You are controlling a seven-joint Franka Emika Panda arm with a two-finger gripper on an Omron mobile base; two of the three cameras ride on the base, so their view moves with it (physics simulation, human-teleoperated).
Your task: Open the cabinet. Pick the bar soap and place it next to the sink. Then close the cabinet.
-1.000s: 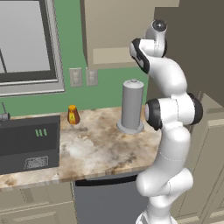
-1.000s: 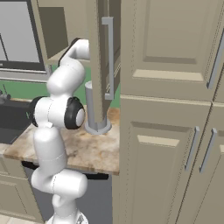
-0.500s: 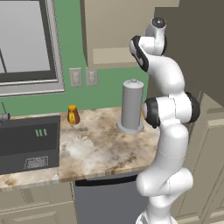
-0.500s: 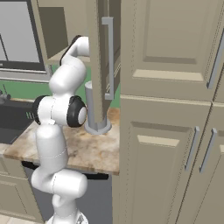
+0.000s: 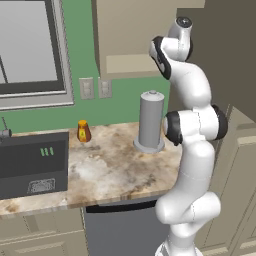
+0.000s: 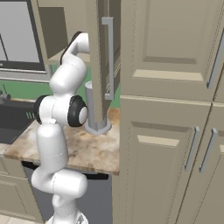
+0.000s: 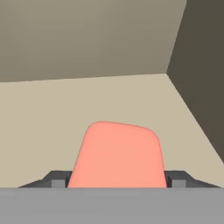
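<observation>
The bar soap (image 7: 117, 153), a flat salmon-pink block, is held above the beige shelf floor inside the cabinet (image 5: 135, 35). My gripper (image 7: 117, 181) reaches in over it, and its two dark fingertips (image 7: 57, 179) press against the soap's left and right sides. The cabinet door (image 6: 99, 65) stands swung open, edge-on in the right base view, with its silver bar handle (image 6: 109, 57) facing out. In the left base view my arm rises in front of the counter, and its hand (image 5: 181, 27) goes up into the cabinet opening.
A grey cylinder (image 5: 151, 120) stands on the marble counter (image 5: 110, 170) right below the cabinet, beside my arm. An amber jar (image 5: 83, 131) sits near the wall. The dark sink (image 5: 30, 165) is at the left. Tall beige cabinets (image 6: 175, 131) close off the right.
The upper arm and hand have shifted slightly at the cabinet opening. Nothing on the counter has moved.
</observation>
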